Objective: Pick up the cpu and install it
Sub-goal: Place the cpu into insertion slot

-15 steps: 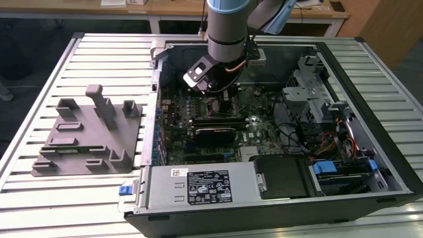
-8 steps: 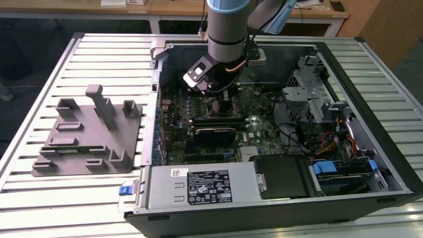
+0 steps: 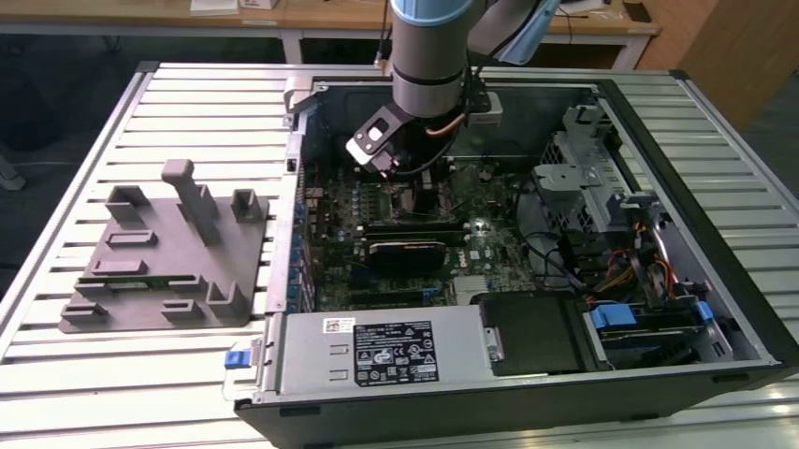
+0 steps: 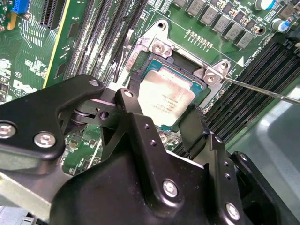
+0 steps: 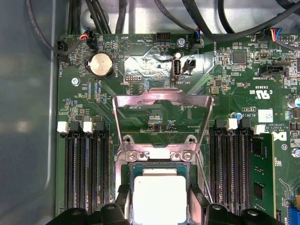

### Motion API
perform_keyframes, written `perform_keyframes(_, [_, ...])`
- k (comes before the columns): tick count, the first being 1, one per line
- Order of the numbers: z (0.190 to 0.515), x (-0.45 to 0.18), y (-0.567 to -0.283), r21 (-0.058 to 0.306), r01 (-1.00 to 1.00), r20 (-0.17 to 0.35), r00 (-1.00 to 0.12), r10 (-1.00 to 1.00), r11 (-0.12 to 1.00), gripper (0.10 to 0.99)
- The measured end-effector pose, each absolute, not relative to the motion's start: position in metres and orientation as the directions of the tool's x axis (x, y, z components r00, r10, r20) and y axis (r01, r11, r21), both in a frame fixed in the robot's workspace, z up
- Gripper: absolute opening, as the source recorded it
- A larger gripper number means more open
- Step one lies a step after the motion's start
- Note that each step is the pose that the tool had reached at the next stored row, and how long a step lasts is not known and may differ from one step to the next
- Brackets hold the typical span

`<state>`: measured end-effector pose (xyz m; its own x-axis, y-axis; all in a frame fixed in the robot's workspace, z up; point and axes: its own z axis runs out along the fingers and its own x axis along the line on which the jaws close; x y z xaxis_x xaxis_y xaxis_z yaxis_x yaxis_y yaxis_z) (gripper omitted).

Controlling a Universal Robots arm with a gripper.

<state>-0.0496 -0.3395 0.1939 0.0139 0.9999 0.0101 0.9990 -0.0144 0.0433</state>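
Inside the open black computer case point(image 3: 500, 412), the black two-fingered pincer point(image 4: 161, 110) is open around the small flat square cpu point(image 4: 164, 96) with its shiny silver-grey metal top. In both wrist views the cpu sits level between the fingertips point(image 5: 123, 199), within the black-framed square socket point(image 4: 137, 70) on the green motherboard point(image 5: 225, 79).

Counter point(image 3: 138, 383): silver metal top built of long parallel slats that ran across the exterior view. Two things sat directly on it. A grey plastic fixture tray point(image 3: 163, 267) lay flat on the slats toward the exterior view's left, with upright posts and blocks rising from its base. An open computer case point(image 3: 525, 404) lay on its side just beside the tray, toward the exterior view's right, and covered most of the counter. Bare slats showed around the tray.
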Motion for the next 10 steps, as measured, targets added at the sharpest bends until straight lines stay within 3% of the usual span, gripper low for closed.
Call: perform_keyframes(10, [0.2022, -0.0496, -0.3395, 0.043, 0.999, 0.01, 0.014, 1.0, -0.014, 0.608])
